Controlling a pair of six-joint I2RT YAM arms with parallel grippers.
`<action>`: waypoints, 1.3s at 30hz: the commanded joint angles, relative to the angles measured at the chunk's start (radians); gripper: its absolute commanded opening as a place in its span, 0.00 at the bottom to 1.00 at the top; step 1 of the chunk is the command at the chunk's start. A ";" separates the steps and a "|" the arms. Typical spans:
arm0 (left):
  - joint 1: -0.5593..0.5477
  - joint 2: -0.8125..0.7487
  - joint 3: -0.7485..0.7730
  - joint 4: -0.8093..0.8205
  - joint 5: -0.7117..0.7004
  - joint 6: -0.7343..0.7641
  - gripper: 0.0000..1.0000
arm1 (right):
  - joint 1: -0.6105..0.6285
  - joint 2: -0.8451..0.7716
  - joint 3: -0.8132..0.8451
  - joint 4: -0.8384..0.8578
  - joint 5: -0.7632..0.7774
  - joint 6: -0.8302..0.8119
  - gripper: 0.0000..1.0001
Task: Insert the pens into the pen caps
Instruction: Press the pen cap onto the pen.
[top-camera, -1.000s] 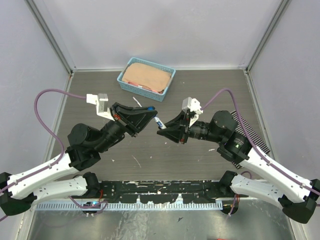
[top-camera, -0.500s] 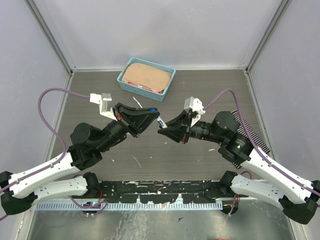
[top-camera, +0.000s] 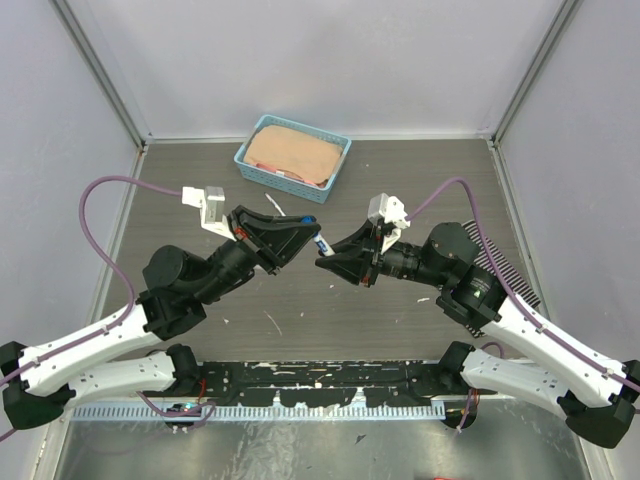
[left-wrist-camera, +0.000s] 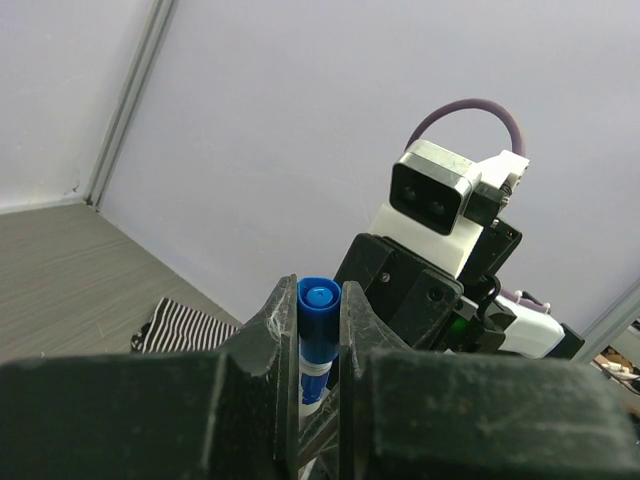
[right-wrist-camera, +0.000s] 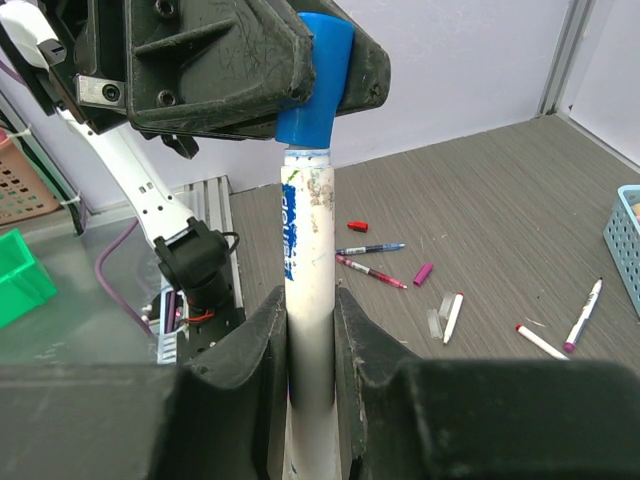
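Top external view: you have both arms raised over the middle of the worktop (top-camera: 420, 190), their claws meeting tip to tip.
Left claw (top-camera: 307, 226): it pinches the blue pen cap (left-wrist-camera: 318, 318) across its sides, with the open end facing the other arm.
Joint: the cap's mouth sits on the pen's end. The tip looks to be inside, but you cannot see how deep.
Right claw (right-wrist-camera: 310, 300): it pinches the pen (right-wrist-camera: 308, 225) low on its barrel, and the pen stands upright in the right wrist view.
Step in hand: line both axes up first, then drive the pen straight along its own length into the cap. A tilt could jam the tip. Grip firmly on both sides so neither piece slips back.
Pen's look: a thin, rigid white barrel, scuffed, with blue lettering down one side.
Cap's look: a short, smooth, bright-blue tube with a closed round end.
Farther left, on the worktop: a red cap (right-wrist-camera: 357, 226), a magenta cap (right-wrist-camera: 423, 273) and several loose pens (right-wrist-camera: 453, 317) wait for you.
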 joint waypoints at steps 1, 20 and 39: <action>-0.006 0.003 -0.025 0.034 0.024 -0.030 0.00 | -0.001 -0.011 0.060 0.070 0.050 -0.005 0.00; -0.005 0.072 0.006 -0.040 0.118 -0.084 0.00 | -0.001 0.060 0.230 0.037 0.115 -0.114 0.00; -0.025 0.100 0.000 -0.157 0.114 -0.032 0.00 | 0.000 0.086 0.357 0.006 0.164 -0.148 0.00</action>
